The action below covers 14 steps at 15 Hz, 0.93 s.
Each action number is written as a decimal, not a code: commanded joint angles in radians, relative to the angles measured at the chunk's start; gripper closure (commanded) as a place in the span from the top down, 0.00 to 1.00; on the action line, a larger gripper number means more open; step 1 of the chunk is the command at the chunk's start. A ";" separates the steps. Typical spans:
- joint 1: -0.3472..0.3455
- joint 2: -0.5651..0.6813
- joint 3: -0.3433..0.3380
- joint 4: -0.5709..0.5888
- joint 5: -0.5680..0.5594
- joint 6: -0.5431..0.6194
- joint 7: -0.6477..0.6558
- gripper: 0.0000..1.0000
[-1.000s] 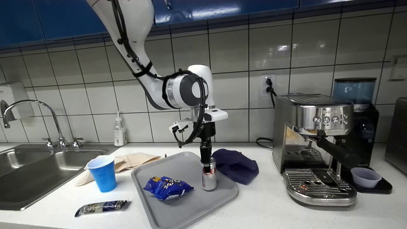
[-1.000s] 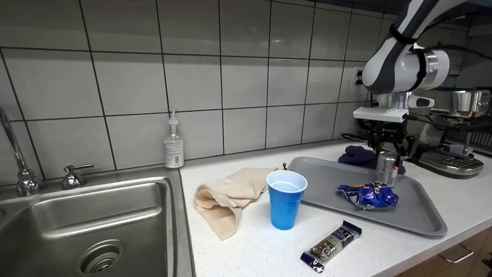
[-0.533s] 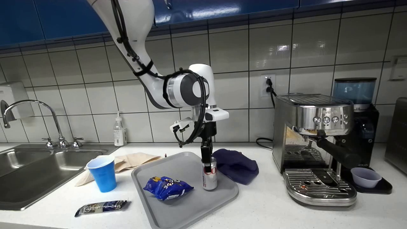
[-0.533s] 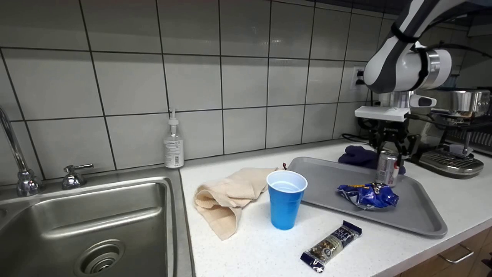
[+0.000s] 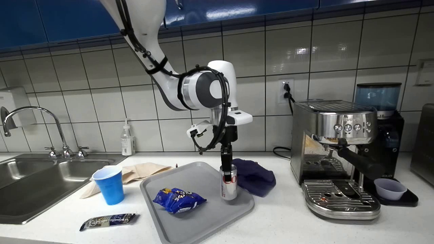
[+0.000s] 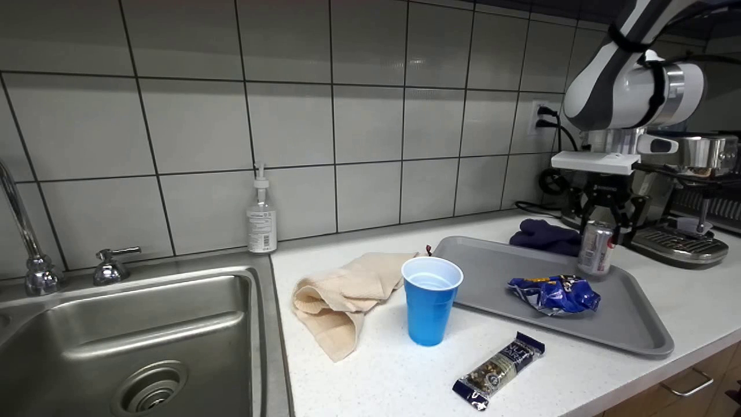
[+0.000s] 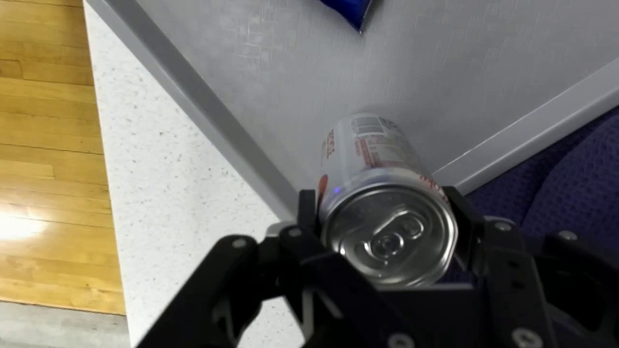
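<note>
In an exterior view, the arm (image 5: 200,88) bends down from the upper left, its gripper (image 7: 383,210) pointing straight down. The fingers (image 7: 307,208) pinch the can (image 5: 229,190), nearly upright over the grey tray (image 5: 196,179) at lower centre; whether they touch is unclear. A speckled counter (image 5: 278,217) meets a glossy tiled wall (image 5: 288,51). Near the shiny can lie a crinkled packet (image 5: 179,200) and a textured purple cloth (image 5: 256,179).

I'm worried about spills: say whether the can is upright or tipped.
Upright: the can shows its lid on top in the wrist view, and its sides run nearly vertical in both exterior views.
</note>
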 commanded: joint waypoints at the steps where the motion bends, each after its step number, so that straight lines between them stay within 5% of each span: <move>1: -0.024 -0.091 -0.006 -0.059 0.022 -0.005 -0.081 0.39; 14: -0.046 -0.138 -0.081 -0.133 -0.011 0.017 -0.071 0.39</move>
